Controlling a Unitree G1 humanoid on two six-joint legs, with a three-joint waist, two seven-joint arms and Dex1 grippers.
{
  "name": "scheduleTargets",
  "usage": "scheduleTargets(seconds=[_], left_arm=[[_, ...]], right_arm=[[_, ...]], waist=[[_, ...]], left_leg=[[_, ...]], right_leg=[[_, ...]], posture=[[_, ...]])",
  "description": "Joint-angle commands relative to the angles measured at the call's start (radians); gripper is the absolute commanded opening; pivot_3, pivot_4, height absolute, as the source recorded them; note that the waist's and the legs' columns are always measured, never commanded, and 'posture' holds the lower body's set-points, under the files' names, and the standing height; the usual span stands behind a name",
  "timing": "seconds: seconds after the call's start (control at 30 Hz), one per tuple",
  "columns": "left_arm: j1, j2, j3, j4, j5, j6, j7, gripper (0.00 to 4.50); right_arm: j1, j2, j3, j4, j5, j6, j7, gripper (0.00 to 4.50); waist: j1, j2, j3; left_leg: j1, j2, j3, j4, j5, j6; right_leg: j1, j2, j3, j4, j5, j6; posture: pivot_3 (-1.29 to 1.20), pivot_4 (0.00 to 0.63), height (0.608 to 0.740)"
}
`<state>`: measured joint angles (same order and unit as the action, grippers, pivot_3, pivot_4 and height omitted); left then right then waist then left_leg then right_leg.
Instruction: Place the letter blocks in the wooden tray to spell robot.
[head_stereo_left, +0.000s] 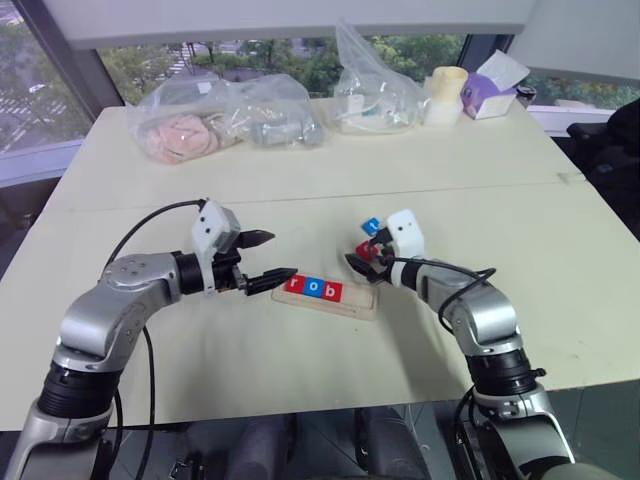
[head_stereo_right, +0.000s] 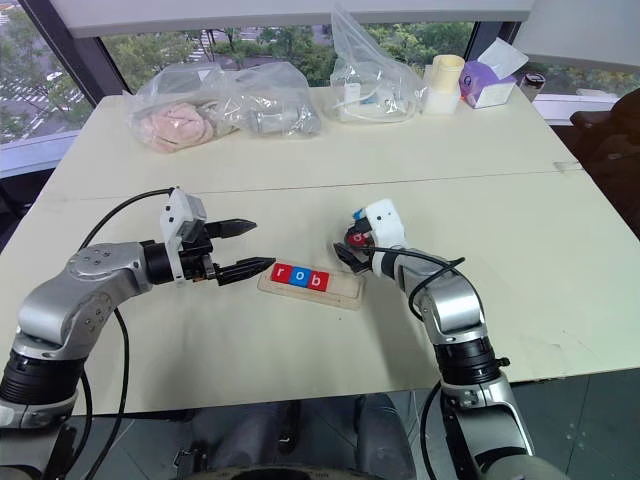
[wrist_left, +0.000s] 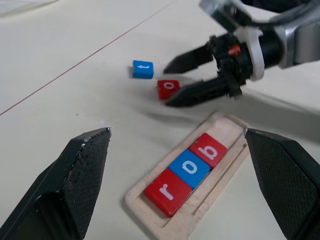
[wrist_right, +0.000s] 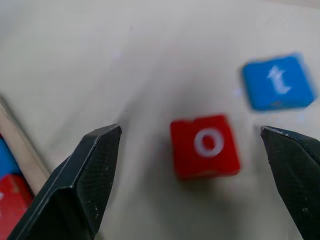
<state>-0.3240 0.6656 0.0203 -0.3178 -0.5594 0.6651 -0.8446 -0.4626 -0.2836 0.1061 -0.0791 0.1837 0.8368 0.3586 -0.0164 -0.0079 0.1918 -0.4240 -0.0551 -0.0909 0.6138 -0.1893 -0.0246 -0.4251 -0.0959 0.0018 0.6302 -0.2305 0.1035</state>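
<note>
From the head views, five letter blocks can be counted: three sit in a row in the wooden tray (head_stereo_left: 362, 303), a red r (head_stereo_left: 293, 285), a blue o (head_stereo_left: 313, 288) and a red b (head_stereo_left: 332, 292), filling its left part, while a blue t (head_stereo_left: 371, 227) and a red o (head_stereo_right: 357, 238) lie loose on the tabletop (head_stereo_left: 300, 180) just beyond the tray's right end. There are two tools: the left tool (head_stereo_left: 268, 258) stands wide and empty at the tray's left end, the right tool (head_stereo_right: 347, 249) wide and empty over the loose red o. Along the far edge of the pale tabletop lie three clear plastic bags (head_stereo_left: 225, 115), a cream cup (head_stereo_left: 445, 95) and a purple tissue box (head_stereo_left: 490, 95); windows behind show trees. In the left wrist view, the tray with r, o, b lies between the spread fingers (wrist_left: 75, 180), the right tool and two loose blocks beyond it. In the right wrist view, the red o sits between the wide fingers (wrist_right: 85, 175), the blue t just beside it, the tray's end at the edge
</note>
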Motion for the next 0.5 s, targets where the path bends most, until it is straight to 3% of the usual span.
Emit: scheduleTargets(seconds=[0.03, 0.07, 0.2, 0.23, 0.5], left_arm=[[0.020, 0.012, 0.016, -0.042, 0.008, -0.018, 0.006, 4.50], [0.024, 0.012, 0.017, -0.044, 0.011, -0.020, 0.007, 4.50], [0.034, 0.010, 0.017, -0.045, 0.015, -0.026, 0.009, 4.50], [0.036, 0.010, 0.016, -0.045, 0.016, -0.027, 0.009, 4.50], [0.029, 0.003, -0.051, -0.010, 0.084, -0.100, -0.027, 4.50]], right_arm=[[-0.020, -0.002, 0.029, 0.062, -0.061, -0.076, -0.029, 3.88], [-0.020, 0.001, 0.027, 0.074, -0.064, -0.084, -0.031, 3.64], [-0.022, 0.011, 0.014, 0.090, -0.071, -0.107, -0.041, 1.54], [-0.022, 0.012, 0.012, 0.089, -0.074, -0.108, -0.046, 1.23], [0.021, 0.019, -0.105, -0.048, -0.133, -0.086, -0.225, 1.24]], waist=[[-0.001, 0.000, 0.000], [-0.001, 0.000, 0.000], [-0.001, 0.000, 0.000], [-0.001, 0.000, 0.000], [0.006, 0.000, 0.000]], left_leg=[[0.000, 0.000, 0.000, 0.000, 0.000, 0.000], [0.001, 0.000, 0.000, 0.000, 0.000, 0.000], [0.002, 0.000, 0.000, 0.000, 0.000, 0.000], [0.002, 0.000, 0.000, 0.000, 0.000, 0.000], [0.002, 0.000, 0.000, 0.000, 0.000, 0.000]], right_leg=[[0.000, 0.000, 0.000, 0.000, 0.000, 0.000], [0.000, 0.000, 0.000, 0.000, 0.000, 0.000], [0.001, 0.000, 0.000, 0.000, 0.000, 0.000], [0.001, 0.000, 0.000, 0.000, 0.000, 0.000], [0.001, 0.000, 0.000, 0.000, 0.000, 0.000]], posture=[[0.00, 0.150, 0.740], [0.00, 0.150, 0.740], [0.00, 0.150, 0.740], [0.00, 0.150, 0.740], [0.00, 0.150, 0.740]])
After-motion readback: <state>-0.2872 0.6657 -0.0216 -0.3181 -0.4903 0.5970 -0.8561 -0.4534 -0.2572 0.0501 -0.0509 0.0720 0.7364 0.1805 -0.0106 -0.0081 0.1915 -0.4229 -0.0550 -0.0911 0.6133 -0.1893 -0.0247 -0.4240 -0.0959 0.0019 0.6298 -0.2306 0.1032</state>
